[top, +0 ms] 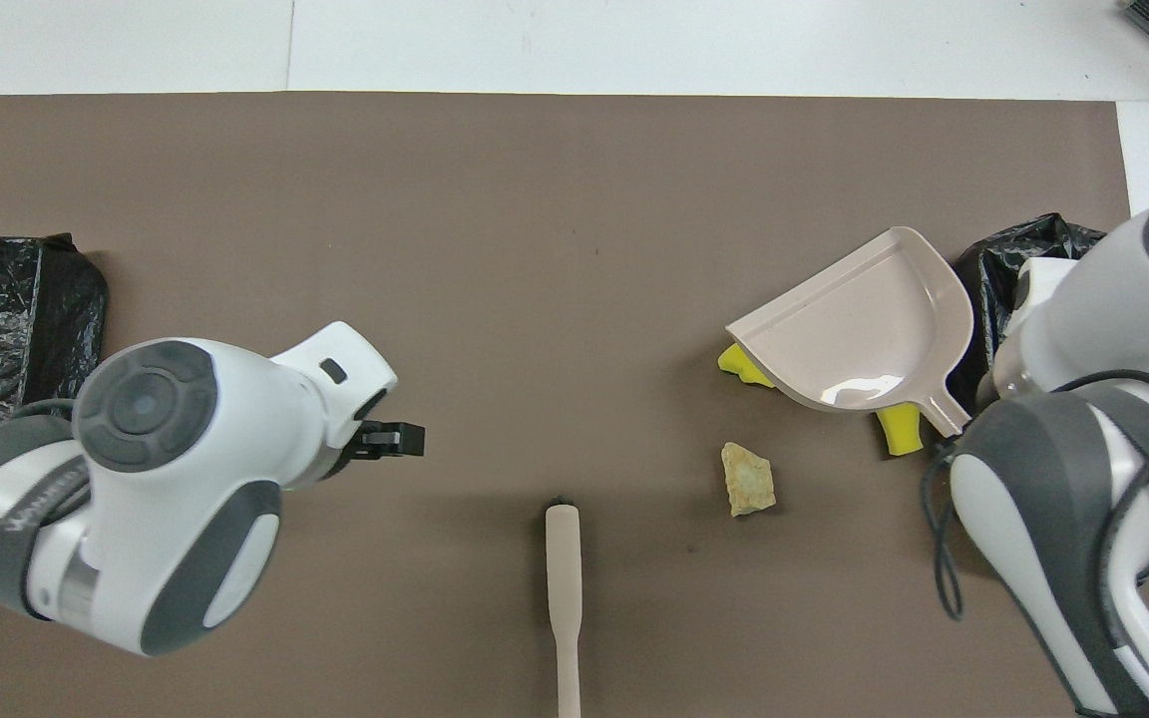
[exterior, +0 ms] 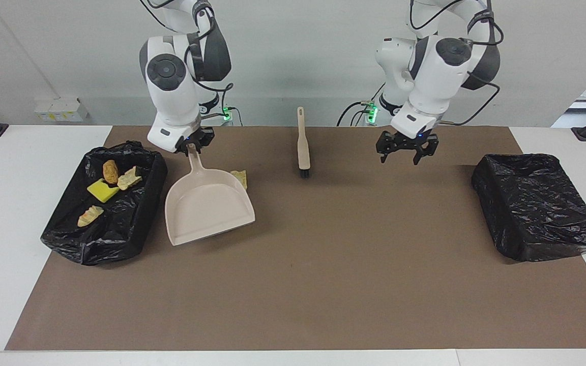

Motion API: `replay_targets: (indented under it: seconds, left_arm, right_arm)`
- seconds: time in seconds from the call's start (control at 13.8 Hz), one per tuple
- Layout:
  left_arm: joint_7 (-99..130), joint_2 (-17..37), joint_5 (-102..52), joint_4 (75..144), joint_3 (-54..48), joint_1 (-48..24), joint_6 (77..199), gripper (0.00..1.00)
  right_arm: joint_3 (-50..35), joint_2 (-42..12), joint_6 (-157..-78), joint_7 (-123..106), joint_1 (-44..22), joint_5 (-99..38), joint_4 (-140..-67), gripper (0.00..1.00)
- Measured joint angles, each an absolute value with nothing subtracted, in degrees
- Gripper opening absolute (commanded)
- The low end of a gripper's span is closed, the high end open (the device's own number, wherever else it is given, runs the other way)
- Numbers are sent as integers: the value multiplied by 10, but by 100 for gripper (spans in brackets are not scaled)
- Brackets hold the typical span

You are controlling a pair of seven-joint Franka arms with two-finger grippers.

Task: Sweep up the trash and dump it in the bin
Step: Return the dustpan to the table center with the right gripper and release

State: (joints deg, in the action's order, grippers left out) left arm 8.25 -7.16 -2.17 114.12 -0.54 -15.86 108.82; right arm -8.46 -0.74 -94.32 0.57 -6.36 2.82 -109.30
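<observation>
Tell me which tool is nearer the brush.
Left. The left tool hangs over the mat beside the brush, toward its own end; the right tool grips the dustpan handle, slightly farther off.

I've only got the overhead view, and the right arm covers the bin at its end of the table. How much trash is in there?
Observer: The facing view shows four scraps in that black-bagged bin: one yellow sponge and three beige lumps.
Operator: Is the right tool actually gripping the dustpan?
Observer: Yes, the right tool is shut on the handle of the dustpan.
Operator: And the left tool?
Observer: The left tool is open and holds nothing. It is over the mat, beside the brush, toward the left arm's end.
</observation>
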Motion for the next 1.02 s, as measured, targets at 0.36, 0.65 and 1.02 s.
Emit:
replay_targets:
  seconds: [0.36, 0.65, 1.02]
  left_arm:
    - [41, -70, -19, 1023, -7, -110, 987, 100]
    - [-6, -69, -11, 953, -6, -84, 913, 100]
    - [-32, -18, -10, 880, -6, -68, 878, 100]
  right_arm:
    - [-85, -57, -1020, 187, -141, -35, -1082, 0]
    - [-85, -114, -1063, 289, -205, -53, -1039, 0]
    - [-84, -221, -1079, 395, -281, -53, -955, 0]
